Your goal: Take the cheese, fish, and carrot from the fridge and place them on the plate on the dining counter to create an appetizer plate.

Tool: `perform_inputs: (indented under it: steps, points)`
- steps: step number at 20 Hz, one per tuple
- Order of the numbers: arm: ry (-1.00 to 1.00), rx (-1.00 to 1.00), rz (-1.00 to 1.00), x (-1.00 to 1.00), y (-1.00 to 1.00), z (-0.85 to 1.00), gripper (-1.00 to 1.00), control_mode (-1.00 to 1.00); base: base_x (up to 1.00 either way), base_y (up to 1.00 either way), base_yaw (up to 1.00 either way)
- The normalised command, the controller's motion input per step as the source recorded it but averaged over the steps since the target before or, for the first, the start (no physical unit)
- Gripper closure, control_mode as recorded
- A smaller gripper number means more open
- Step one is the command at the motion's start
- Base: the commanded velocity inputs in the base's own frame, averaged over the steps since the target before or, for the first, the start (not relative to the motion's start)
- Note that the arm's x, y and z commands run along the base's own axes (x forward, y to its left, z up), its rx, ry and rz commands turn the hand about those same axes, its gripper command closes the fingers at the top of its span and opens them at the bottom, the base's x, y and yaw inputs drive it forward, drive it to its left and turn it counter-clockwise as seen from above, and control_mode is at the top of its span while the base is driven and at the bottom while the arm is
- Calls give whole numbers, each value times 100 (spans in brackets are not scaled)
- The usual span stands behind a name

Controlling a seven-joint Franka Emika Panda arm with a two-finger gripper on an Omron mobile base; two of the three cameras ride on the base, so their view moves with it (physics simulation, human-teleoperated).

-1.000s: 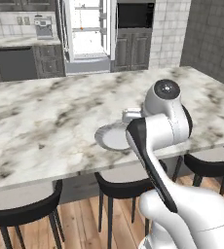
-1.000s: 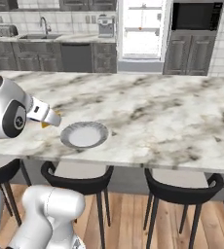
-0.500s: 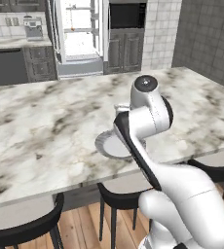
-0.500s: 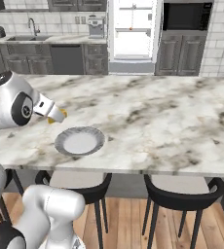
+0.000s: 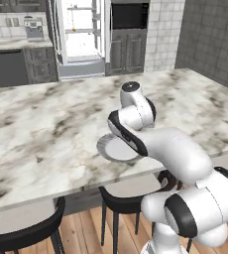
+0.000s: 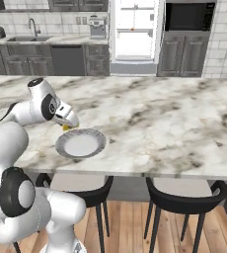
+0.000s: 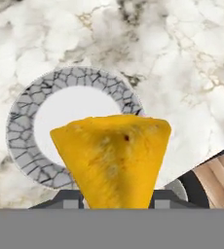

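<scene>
A yellow-orange cheese (image 7: 111, 151) wedge sits between the fingertips of my gripper (image 7: 113, 197), which is shut on it. In the right base view the gripper (image 6: 69, 121) hangs over the far left rim of the plate (image 6: 81, 143), with the cheese (image 6: 66, 128) at its tip. The round grey plate (image 7: 31, 121) with a pale centre lies on the marble dining counter (image 6: 160, 123) near its front edge. In the left base view my arm covers part of the plate (image 5: 113, 149). The fridge (image 6: 135, 29) stands open at the back.
Black stools (image 6: 184, 192) stand under the counter's front edge, one of them (image 5: 27, 233) at the lower left. A dark oven cabinet (image 6: 187, 34) is right of the fridge. A tiny orange item (image 6: 132, 28) lies on a fridge shelf, too small to name.
The whole picture has shifted a little as the base moved. The arm has swung over the counter, carrying the cheese closer to the plate's rim.
</scene>
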Motion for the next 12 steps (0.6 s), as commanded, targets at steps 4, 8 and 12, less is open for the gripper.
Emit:
perform_inputs:
  steps: [4, 8, 12]
  points:
    - [1, 0, 0, 62, 0, -86, 100, -100, 0, 0, 0]
    - [0, 0, 0, 45, 0, -71, 100, -100, 0, 0, 0]
    - [0, 0, 0, 28, 0, -74, 100, -100, 0, 0, 0]
